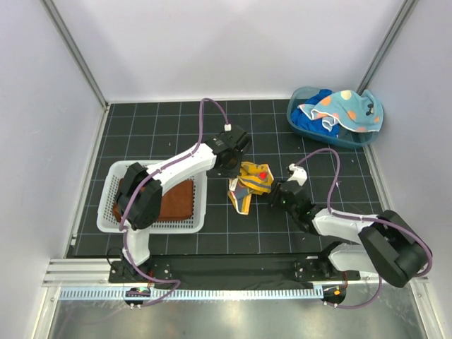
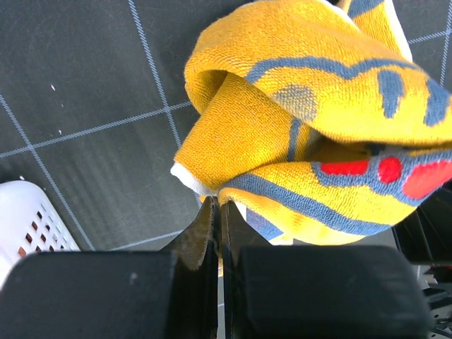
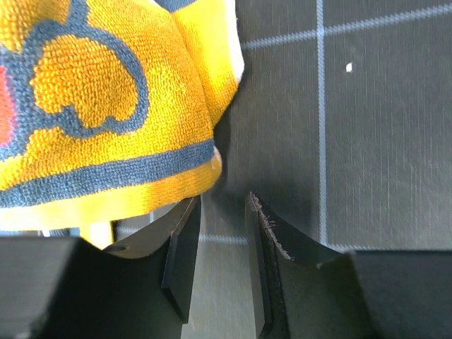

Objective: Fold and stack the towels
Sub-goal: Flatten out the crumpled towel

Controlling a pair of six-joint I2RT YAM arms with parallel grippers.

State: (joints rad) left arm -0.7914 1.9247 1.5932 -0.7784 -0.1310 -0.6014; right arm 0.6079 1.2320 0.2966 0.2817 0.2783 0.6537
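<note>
Grip check first: the left gripper (image 2: 217,206) is clamped right down. It looks to be pinching the hem of the yellow-orange terry towel with blue outlines and red spots (image 2: 296,120), which bunches up just ahead of its tips. My guess is it's holding that edge up so the cloth can be spread out for folding.

The right gripper (image 3: 222,201) has its jaws parted with bare mat showing between them, so nothing is held. The same yellow-orange terry towel sits just beside 1 of its fingers, touching or nearly, can't tell which. Reads to me like it's lining up to take a 2nd corner, so folding this 1 hasn't really got going.

Back toward the base and to the left of the left gripper is a white mesh plastic basket (image 1: 176,226). A flat rust-brown towel (image 1: 178,199) lies in it, presumably the start of the stack.

Well beyond the right gripper, off to its right, is a blue plastic tub (image 1: 328,138). In it a light blue towel with orange and yellow spots (image 1: 346,109) is draped over a royal blue towel (image 1: 314,120), so 2 are waiting.

Surface is a black mat with a white grid (image 1: 141,134), which looks fine for dragging cloth flat. Plain white walls (image 1: 233,42) close in 3 sides, with metal posts (image 1: 74,51) at the far corners.
</note>
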